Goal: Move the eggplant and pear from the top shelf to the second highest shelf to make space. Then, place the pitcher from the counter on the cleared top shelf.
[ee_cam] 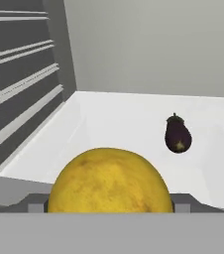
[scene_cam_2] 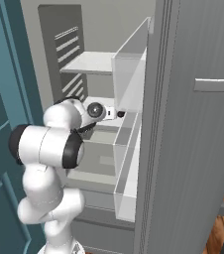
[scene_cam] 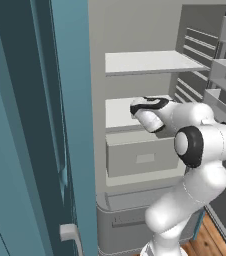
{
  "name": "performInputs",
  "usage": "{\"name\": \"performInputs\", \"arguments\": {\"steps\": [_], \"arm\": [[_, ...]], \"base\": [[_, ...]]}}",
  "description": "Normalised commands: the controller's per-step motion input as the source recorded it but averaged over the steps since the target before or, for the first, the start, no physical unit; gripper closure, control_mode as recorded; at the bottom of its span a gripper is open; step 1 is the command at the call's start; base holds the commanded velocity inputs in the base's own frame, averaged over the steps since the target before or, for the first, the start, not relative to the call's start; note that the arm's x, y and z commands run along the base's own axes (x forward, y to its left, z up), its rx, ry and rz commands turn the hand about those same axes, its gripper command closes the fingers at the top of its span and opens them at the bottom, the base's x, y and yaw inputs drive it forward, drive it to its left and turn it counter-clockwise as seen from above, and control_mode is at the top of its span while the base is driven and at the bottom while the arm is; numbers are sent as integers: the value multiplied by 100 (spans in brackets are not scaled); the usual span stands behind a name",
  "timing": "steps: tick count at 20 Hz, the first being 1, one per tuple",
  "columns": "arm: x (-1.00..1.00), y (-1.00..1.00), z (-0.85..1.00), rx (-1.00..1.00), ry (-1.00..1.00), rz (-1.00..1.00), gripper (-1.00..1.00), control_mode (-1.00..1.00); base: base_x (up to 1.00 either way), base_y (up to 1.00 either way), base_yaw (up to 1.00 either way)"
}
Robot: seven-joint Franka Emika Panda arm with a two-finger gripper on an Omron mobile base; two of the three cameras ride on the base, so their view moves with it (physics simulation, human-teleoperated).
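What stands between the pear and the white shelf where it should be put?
Nothing visible does. In the hand view the pear sits close before the camera, the shelf lies bare ahead, and the eggplant rests off to one side.

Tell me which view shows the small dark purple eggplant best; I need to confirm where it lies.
The hand view: the small dark purple eggplant lies unobstructed on the white shelf. In both base views I cannot make it out.

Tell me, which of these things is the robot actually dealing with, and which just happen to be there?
Part of the job:
- pear, close in front of the hand
- eggplant, lying farther back
- second highest shelf, under both

Just there:
- top shelf, bare where it shows
- grey drawer below the second highest shelf
- door bins
- teal cabinet door
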Motion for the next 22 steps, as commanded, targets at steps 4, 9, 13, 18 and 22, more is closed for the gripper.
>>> {"name": "performInputs", "arguments": {"steps": [4, 9, 13, 18, 22], "arm": [[63, 0, -47, 0, 0, 3, 100, -100], [71, 0, -36, 0, 0, 3, -100, -100], [31, -3, -5, 0, -2, 2, -100, -100], [0, -1, 28, 0, -2, 4, -100, -100], [0, 0, 78, 0, 0, 2, -100, -100]], "base": [[0, 0, 0], [0, 0, 0], [0, 0, 0], [0, 0, 0], [0, 0, 0]]}}
